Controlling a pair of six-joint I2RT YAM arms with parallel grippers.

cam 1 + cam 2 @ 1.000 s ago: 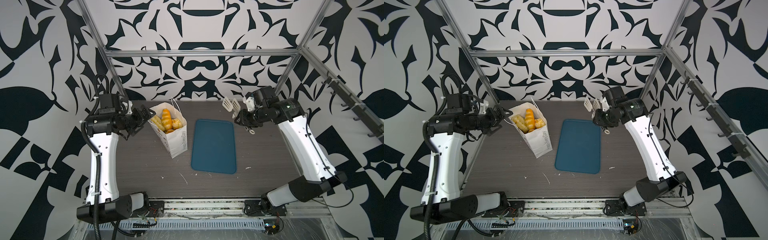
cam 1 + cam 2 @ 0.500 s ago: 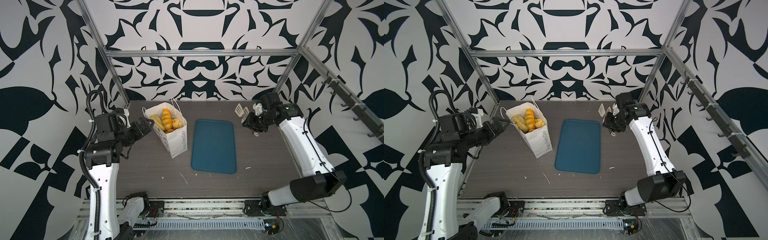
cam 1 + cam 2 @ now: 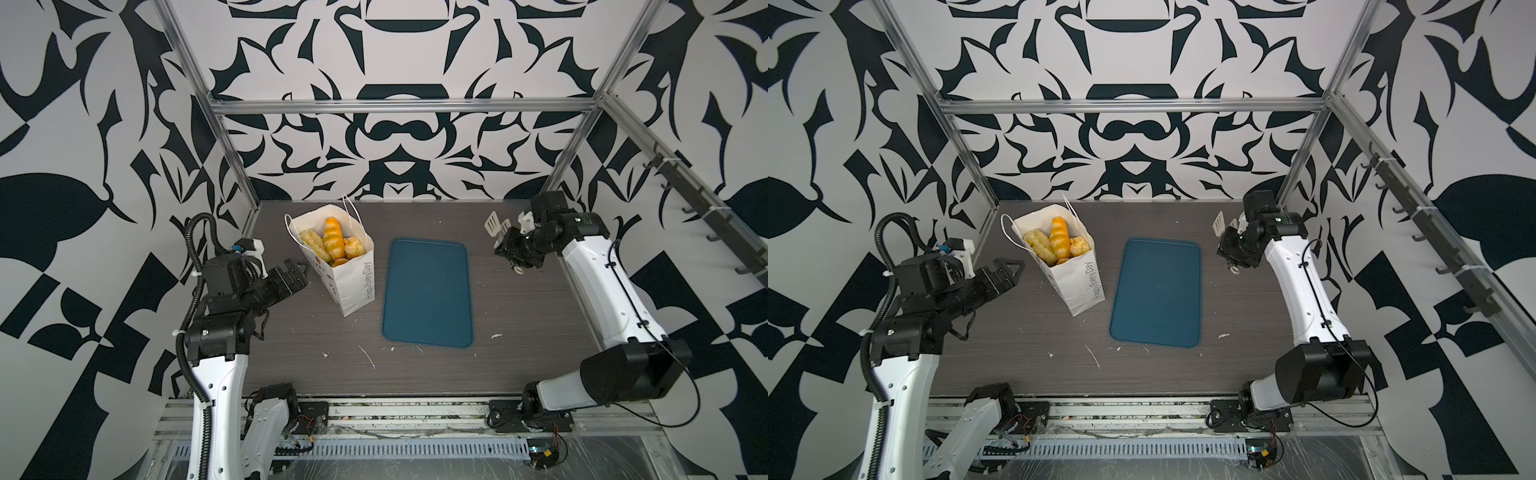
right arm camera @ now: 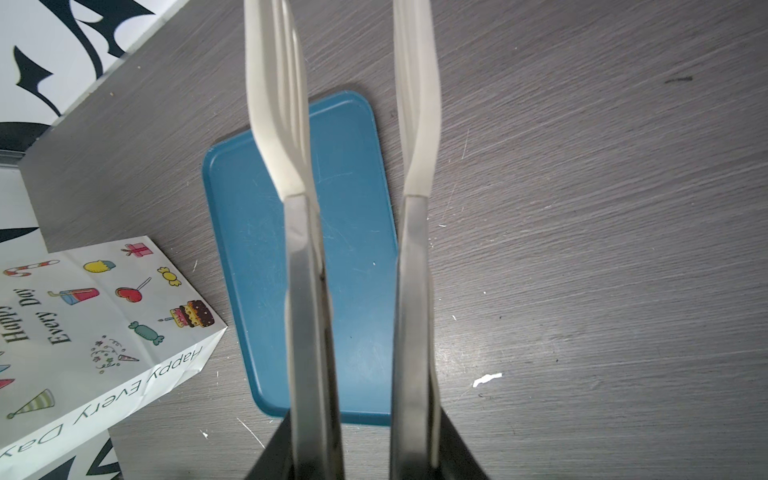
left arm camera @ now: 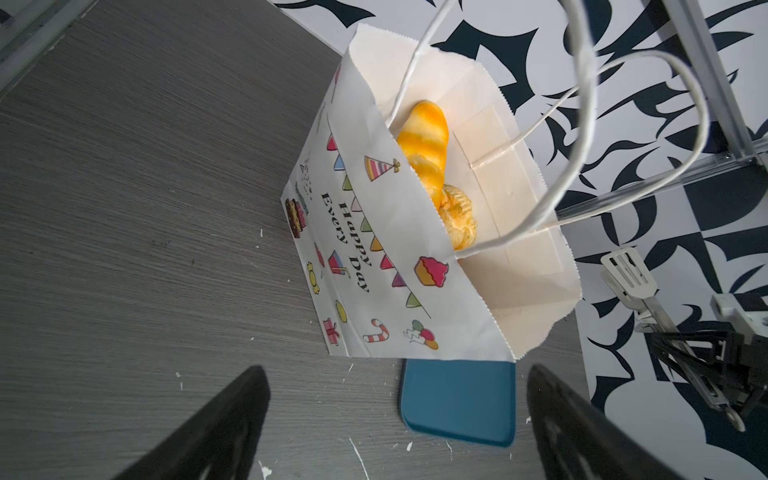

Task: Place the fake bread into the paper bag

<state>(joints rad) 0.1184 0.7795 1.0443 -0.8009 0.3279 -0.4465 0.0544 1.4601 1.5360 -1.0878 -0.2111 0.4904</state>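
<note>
In both top views the bread point(image 3: 332, 241) sits in the bag point(image 3: 355, 286) left of the tray point(image 3: 428, 291), though my left wrist view shows only two pieces; my left pincer point(image 3: 297, 269) gapes beside it, my right pincer point(image 3: 508, 246) clamps tongs point(image 3: 493, 223).

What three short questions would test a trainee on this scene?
1. Fill in: the bread lies in the ___.
2. True or false: the left gripper is shut.
3. What does the right gripper hold? A) tongs B) bread C) nothing

Key: 1 bag; 2 false; 3 A.
</note>
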